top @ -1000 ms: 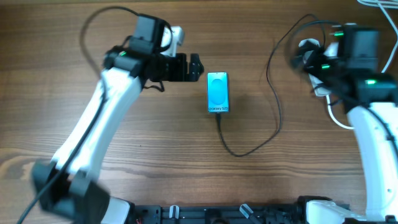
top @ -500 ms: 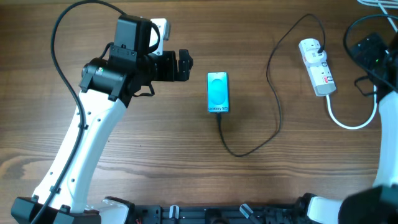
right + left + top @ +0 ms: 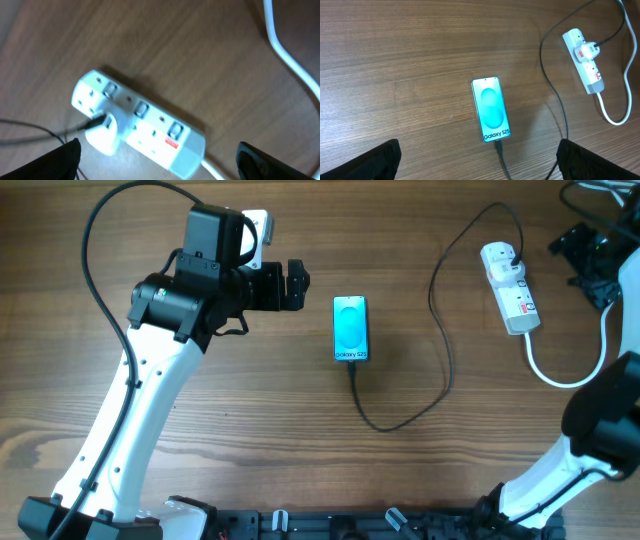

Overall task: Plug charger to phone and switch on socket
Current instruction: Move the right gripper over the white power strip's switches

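The phone (image 3: pixel 350 328) lies screen up at the table's middle, its teal screen lit. The charger (image 3: pixel 440 330), a thin black cable, meets the phone's lower end (image 3: pixel 496 145) and loops right and up to a white plug (image 3: pixel 102 134) in the socket (image 3: pixel 509 287). In the right wrist view the socket (image 3: pixel 142 125) shows a red mark (image 3: pixel 171 143) by one switch. My left gripper (image 3: pixel 296 285) stands open to the left of the phone, apart from it. My right gripper (image 3: pixel 580 252) hangs open at the far right, beside the socket and holding nothing.
The socket's thick white cord (image 3: pixel 560 375) curves off toward the right edge, under my right arm. The left arm's black cable (image 3: pixel 110 220) arches over the table's back left. Bare wood surrounds the phone (image 3: pixel 491 109).
My left gripper has drawn back to the left, away from the phone. My right arm has swung off the socket toward the table's right edge. Phone and cable lie unchanged.
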`<move>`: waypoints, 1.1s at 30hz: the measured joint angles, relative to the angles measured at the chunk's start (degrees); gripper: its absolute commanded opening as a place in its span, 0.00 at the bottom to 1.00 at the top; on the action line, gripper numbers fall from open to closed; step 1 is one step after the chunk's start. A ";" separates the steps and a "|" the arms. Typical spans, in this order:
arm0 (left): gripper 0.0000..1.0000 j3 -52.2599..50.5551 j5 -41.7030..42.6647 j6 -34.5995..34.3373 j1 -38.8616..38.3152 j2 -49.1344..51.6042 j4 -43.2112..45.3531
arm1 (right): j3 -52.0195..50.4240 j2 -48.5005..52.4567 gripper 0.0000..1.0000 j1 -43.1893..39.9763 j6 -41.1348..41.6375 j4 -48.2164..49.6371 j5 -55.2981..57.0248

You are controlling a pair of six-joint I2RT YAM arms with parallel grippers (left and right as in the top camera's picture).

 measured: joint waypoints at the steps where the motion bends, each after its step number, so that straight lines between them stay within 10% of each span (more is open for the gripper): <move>1: 1.00 0.00 0.00 0.00 0.00 0.00 0.02 | 0.57 0.81 0.99 -0.13 0.02 -0.04 0.02; 33: 1.00 0.00 -0.15 -0.02 0.00 0.00 0.00 | 1.11 16.26 0.99 -0.79 0.13 0.81 0.22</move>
